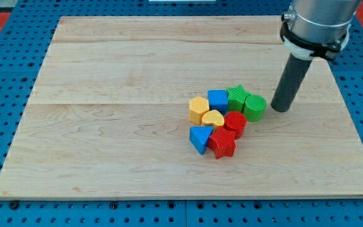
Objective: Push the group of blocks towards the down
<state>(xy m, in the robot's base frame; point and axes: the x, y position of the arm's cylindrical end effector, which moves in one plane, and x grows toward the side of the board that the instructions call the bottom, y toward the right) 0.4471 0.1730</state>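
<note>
My tip (280,108) rests on the wooden board (106,126) just to the view's right of the green cylinder (254,107), near it but, as far as I can judge, not quite touching. I carry no jaws, only this dark rod, so nothing is held.

The group of blocks sits right of the board's centre, packed so that neighbours touch. Along its top edge run the yellow hexagon-like block (198,109), the blue block (218,100), the green star (237,97) and the green cylinder. Below them lie the yellow heart (212,118) and the red cylinder (235,123); lowest are the blue triangle (200,138) and the red star (222,144).

No writing, brand or label can be read on the blocks, board or rod.
</note>
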